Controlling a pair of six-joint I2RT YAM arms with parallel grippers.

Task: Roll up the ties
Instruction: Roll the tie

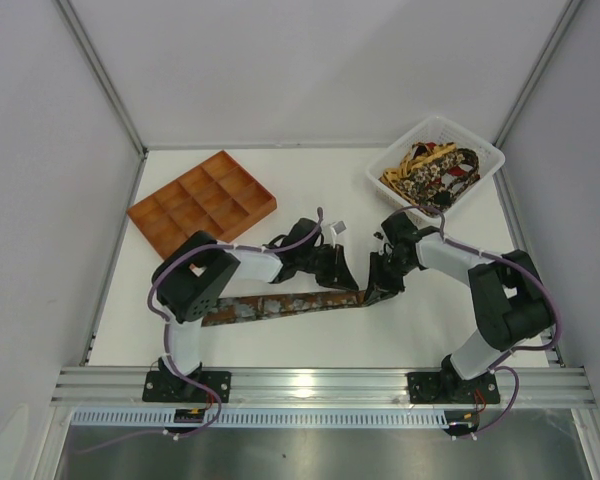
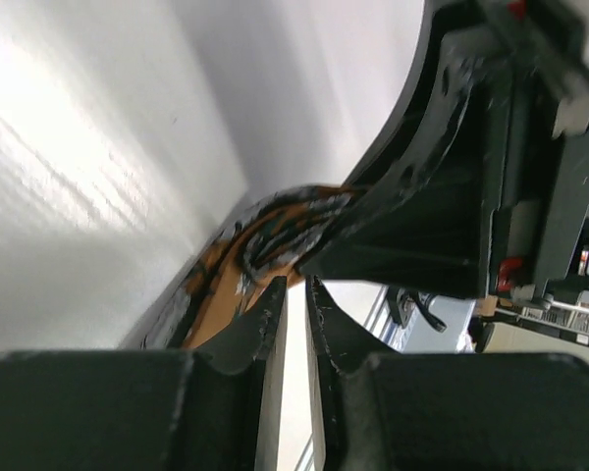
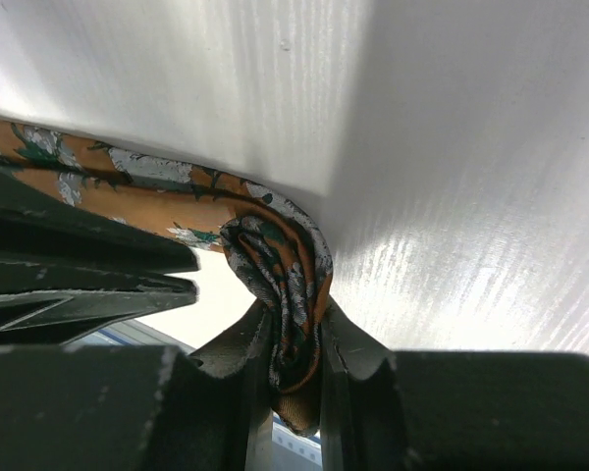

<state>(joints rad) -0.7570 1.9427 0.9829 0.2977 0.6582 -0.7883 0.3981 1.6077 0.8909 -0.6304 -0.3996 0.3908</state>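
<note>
Right hand: The right hand (image 3: 294, 329) is pinching the folded, bunched end of a rust-orange patterned tie (image 3: 275, 257), with cloth filling the gap between its fingers.
Left hand: The left hand (image 2: 294, 294) is hovering just beside that bunched end, set narrow, and no cloth is showing in the slim gap between its fingers.
Tie on the worktop: From the pinch, the tie is trailing flat across the white worktop (image 1: 310, 175) toward the left arm's base, its far end lying near the front-left edge.
Handling: The fabric is looking light, soft and limp, and is likely slippery. Any coil is probably going to sag and spring open unless it is held under pressure.
Where to grip: The best hold is appearing to be across the full width at the bunched end, with the other hand steadying the flat run beside it.
Farther out: More ties (image 1: 430, 170) are lying heaped in the white basket (image 1: 485, 158) at far right. An orange compartment tray (image 1: 202, 205) is sitting at far left, well apart from the work.
Stage: The roll is looking barely begun.
</note>
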